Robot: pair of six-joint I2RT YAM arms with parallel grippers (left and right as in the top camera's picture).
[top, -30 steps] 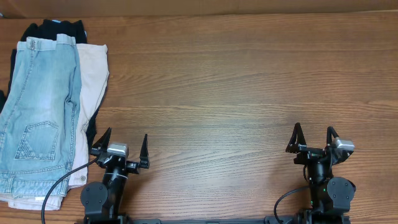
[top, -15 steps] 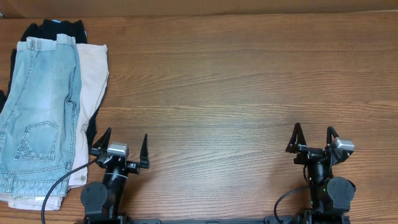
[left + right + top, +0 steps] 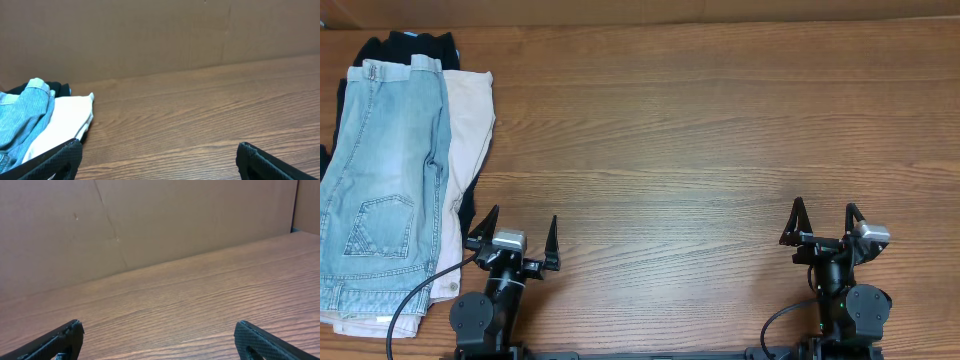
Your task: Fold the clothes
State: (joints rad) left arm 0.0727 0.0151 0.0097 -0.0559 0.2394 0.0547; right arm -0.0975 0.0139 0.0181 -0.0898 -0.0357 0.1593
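Observation:
Light-blue denim shorts (image 3: 382, 180) lie folded lengthwise on top of a pile at the table's far left, waistband at the front, a stitched pocket toward the front. In the left wrist view their leg end (image 3: 27, 112) shows at the left edge. My left gripper (image 3: 517, 226) is open and empty near the front edge, just right of the pile; its wide-apart fingertips (image 3: 55, 159) frame bare wood. My right gripper (image 3: 823, 213) is open and empty at the front right, far from the clothes, its fingertips (image 3: 257, 337) also over bare wood.
Under the shorts lie a cream garment (image 3: 470, 120) and a black garment (image 3: 410, 45); the cream one also shows in the left wrist view (image 3: 65, 125). A brown cardboard wall (image 3: 150, 220) stands along the table's back edge. The wooden table (image 3: 700, 150) stretches bare to the right.

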